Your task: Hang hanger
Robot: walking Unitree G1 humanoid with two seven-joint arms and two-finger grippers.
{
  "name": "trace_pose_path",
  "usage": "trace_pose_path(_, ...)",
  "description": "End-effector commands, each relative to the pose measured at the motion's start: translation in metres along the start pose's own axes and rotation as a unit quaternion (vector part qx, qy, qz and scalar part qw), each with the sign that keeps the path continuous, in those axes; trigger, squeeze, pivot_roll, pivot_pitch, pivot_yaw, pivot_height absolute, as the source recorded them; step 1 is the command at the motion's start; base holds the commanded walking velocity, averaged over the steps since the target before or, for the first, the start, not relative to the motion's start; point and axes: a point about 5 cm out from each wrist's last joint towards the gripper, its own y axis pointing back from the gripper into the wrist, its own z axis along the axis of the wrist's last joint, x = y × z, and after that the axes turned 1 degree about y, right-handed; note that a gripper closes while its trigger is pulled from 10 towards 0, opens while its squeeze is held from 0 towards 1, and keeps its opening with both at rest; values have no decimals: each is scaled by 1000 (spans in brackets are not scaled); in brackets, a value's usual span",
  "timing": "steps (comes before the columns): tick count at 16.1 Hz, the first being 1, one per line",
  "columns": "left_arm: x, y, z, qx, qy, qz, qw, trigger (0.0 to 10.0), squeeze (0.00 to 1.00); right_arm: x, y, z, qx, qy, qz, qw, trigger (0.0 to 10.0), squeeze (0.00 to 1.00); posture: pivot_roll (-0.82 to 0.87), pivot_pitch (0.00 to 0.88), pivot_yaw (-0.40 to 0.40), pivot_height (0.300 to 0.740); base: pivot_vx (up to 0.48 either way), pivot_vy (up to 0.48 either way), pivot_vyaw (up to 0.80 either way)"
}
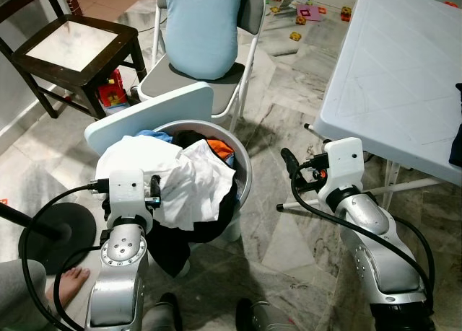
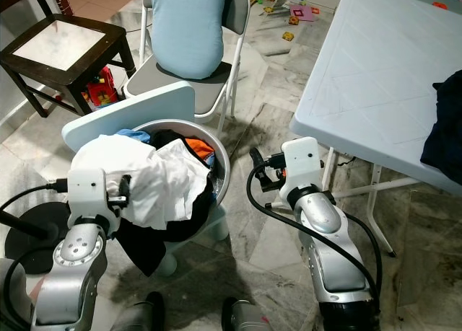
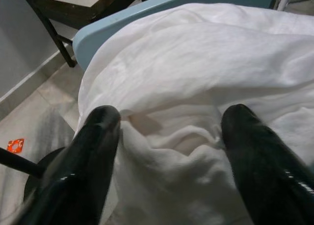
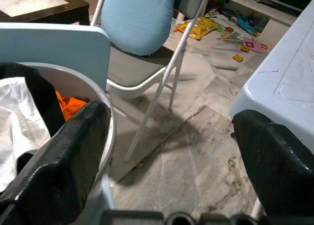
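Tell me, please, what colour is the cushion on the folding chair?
Light blue; the cushion shows best in the left eye view.

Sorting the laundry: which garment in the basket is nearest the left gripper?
The white garment, draped over the basket's near rim. The open left gripper straddles its folds; the orange and blue pieces lie farther back.

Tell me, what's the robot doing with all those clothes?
The robot stands over a laundry basket heaped with clothes. Its left gripper is open, fingers on either side of a fold of the white shirt on top. The right gripper hangs open beside the basket, holding nothing. I can't spot a hanger yet.
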Motion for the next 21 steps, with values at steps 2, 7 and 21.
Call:
trace_pose_path(2,3,-2,-8,18,9,15,1000,0,0,-1,3,-2,2,6,-1,1000,10000,0,-46,253,-107,740,0,0,0)
trace_pose_path(7,3,-5,-13,54,64,48,995,0,0,0,2,-2,1,8,0,1000,10000,0,-46,252,-106,740,0,0,0)
trace_pose_path(21,8,-8,-13,44,48,45,997,0,0,1,2,-3,3,12,4,1000,10000,0,-44,250,-111,740,0,0,0)
